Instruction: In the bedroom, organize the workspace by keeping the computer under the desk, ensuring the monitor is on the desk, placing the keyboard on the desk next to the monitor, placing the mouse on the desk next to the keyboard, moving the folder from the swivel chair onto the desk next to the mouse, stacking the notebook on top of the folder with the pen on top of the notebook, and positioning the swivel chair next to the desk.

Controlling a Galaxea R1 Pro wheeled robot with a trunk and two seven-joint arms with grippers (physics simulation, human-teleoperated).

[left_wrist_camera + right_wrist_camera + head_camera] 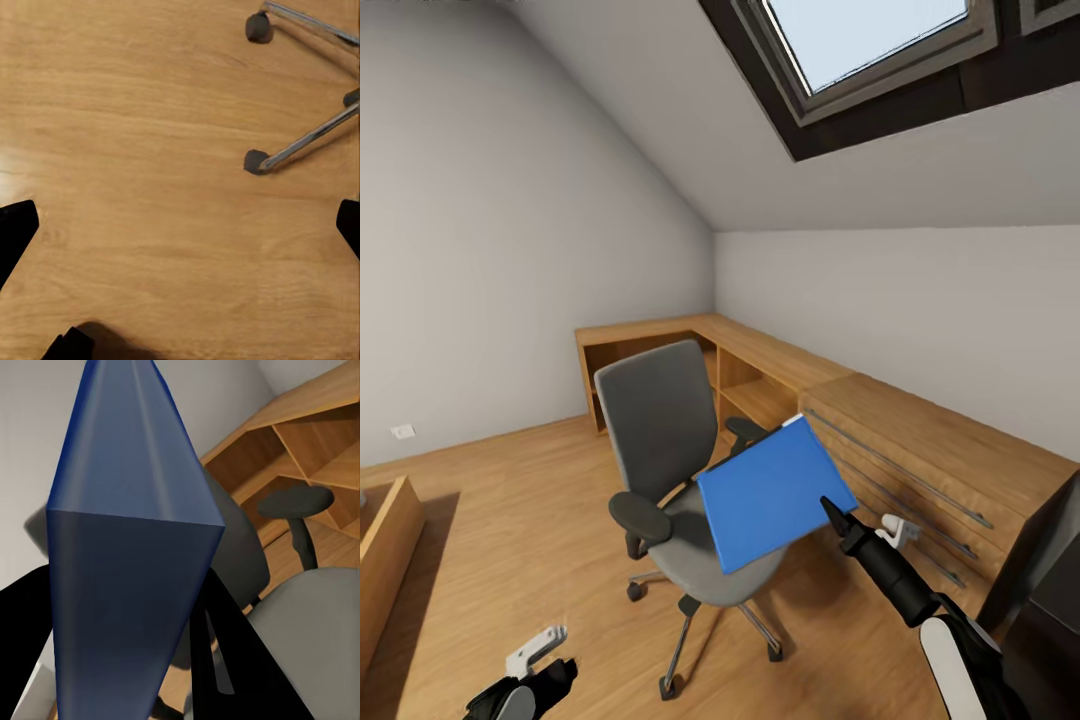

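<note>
The bright blue folder [770, 495] hangs tilted in the air just above the seat of the grey swivel chair [658, 412]. My right gripper [828, 508] is shut on the folder's right edge. In the right wrist view the folder [127, 547] stands edge-on between the black fingers [240, 660], with the chair's back and armrest [296, 502] behind it. My left gripper [180, 225] is open and low over the wood floor, at the bottom left of the head view [545, 675]. It faces the chair's metal legs and castors [256, 160].
A light-wood drawer chest [920, 460] and a low L-shaped wooden shelf unit [740, 370] line the right and back walls. A dark piece of furniture [1050, 570] shows at the right edge and a wooden box [385, 540] at the left. Bare floor lies left of the chair.
</note>
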